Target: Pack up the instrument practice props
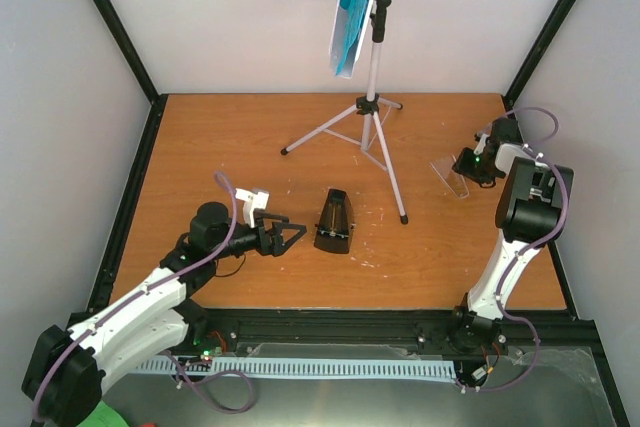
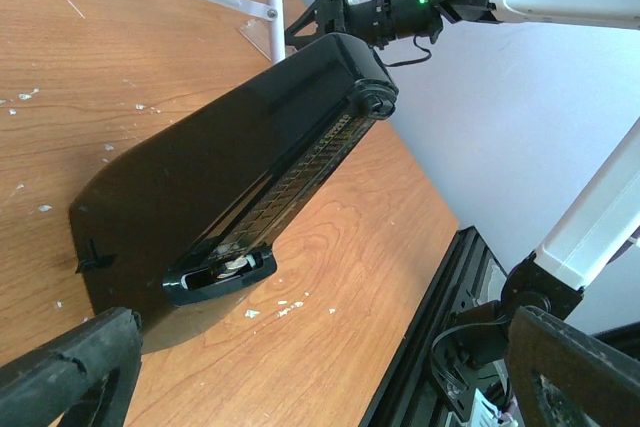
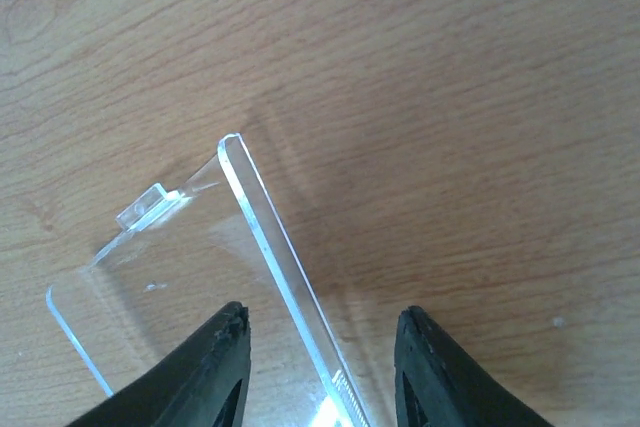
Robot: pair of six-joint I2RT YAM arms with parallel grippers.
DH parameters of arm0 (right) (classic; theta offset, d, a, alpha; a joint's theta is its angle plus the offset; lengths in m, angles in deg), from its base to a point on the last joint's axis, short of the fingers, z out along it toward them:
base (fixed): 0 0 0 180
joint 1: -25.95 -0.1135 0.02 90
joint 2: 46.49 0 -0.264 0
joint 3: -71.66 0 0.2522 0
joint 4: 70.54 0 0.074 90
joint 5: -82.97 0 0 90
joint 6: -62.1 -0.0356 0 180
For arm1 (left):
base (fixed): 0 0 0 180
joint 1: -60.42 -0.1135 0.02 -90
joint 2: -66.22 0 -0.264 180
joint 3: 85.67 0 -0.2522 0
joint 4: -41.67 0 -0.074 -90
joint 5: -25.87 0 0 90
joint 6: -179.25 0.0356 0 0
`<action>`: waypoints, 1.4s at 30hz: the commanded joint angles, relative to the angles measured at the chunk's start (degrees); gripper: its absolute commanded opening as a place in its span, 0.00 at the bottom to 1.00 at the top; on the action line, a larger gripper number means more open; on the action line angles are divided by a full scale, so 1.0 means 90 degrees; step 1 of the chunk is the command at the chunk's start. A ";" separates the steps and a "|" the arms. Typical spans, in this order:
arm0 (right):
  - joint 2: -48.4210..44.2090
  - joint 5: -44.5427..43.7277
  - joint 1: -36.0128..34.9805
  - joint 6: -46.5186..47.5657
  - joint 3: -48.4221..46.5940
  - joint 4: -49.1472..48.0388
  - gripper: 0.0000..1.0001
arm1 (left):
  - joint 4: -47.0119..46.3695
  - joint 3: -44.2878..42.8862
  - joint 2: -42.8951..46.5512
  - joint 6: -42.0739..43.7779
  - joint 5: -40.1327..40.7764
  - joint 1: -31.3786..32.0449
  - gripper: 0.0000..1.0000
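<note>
Metronome step, I'd say: left gripper point(image 1: 293, 236) open just beside the upright metronome point(image 1: 335, 222) mid-table, right gripper point(image 3: 320, 325) open astride a clear panel point(image 3: 262, 227); next, close squarely on each; stand point(image 1: 374, 97) with pages point(image 1: 352, 7) waits at the back.

The left arm point(image 1: 150, 297) lies low and stretched forward from its base, the left gripper point(image 1: 293, 236) pointing right with jaws spread wide. The right arm point(image 1: 505, 257) stands tall, folded at the elbow, the right gripper point(image 1: 460, 167) angled downward and leftward, fingers point(image 3: 215, 367) parted.
</note>
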 commanded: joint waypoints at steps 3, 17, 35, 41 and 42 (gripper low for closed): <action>0.0136 -0.0037 -0.0073 0.0108 -0.0108 0.0216 0.32 | -0.0279 0.0003 -0.0227 -0.0297 0.0085 -0.0056 1.00; -0.0312 -0.0023 -0.0101 -0.0155 0.0293 -0.0127 0.03 | -0.0112 -0.0069 -0.0032 0.0152 -0.0041 -0.0056 1.00; -0.5978 0.2335 -0.0688 -0.1916 0.2811 -0.0516 0.03 | 0.1331 -0.1928 0.0346 0.1094 0.0232 -0.0056 1.00; -0.6742 0.3093 -0.2285 -0.1826 0.3103 0.0547 0.03 | 0.2329 -0.3208 -0.0130 0.2123 -0.0424 -0.0064 1.00; -0.6768 0.3165 -0.2553 -0.1852 0.3122 0.0714 0.03 | 0.2485 -0.3439 -0.0249 0.2345 -0.0597 -0.0057 0.99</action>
